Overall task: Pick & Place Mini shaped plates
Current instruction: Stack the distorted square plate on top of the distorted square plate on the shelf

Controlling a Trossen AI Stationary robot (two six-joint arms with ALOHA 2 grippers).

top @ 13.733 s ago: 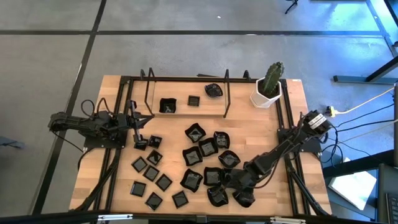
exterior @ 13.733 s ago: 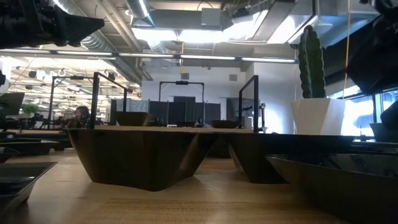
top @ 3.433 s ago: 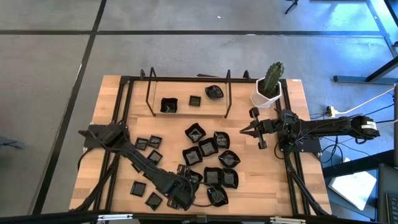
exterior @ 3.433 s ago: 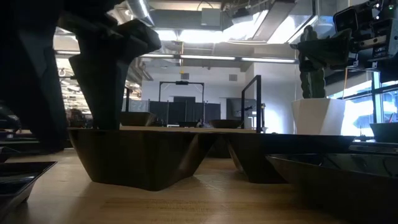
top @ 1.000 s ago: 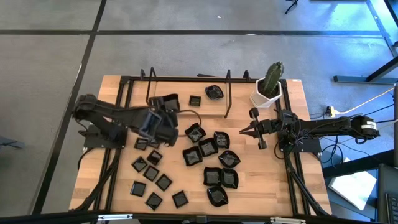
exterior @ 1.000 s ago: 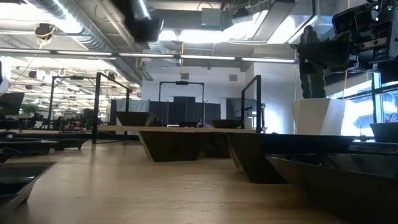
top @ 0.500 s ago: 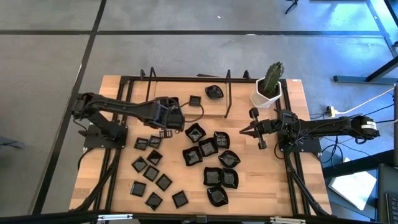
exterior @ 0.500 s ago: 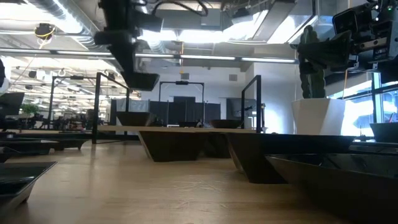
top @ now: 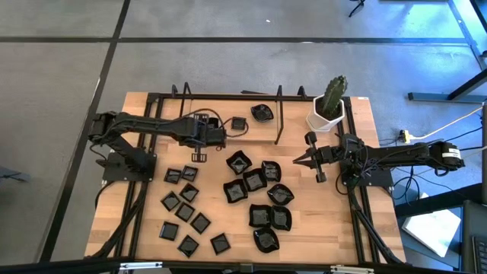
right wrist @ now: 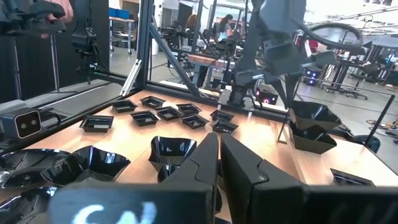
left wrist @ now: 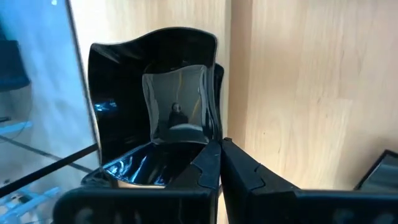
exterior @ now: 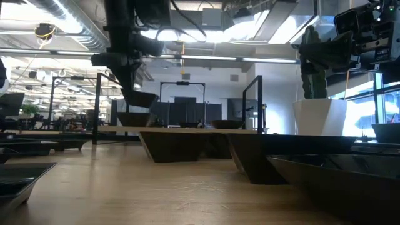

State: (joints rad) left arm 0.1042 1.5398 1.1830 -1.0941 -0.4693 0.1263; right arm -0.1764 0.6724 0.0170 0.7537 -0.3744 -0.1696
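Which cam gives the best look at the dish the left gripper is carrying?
Left wrist view: the glossy black raised-rim square dish sits left of centre, pinched at its rim by the shut left gripper. High view mostly hides it under the gripper. Low view shows only its dark silhouette in the air. Right wrist view shows it hanging below the distant arm, small.

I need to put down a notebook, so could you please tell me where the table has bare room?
Bare wood lies along the table's right front, beside the right arm's base rail, and at the back left corner behind the left arm. The middle is crowded with black plates, and small squares fill the left front.
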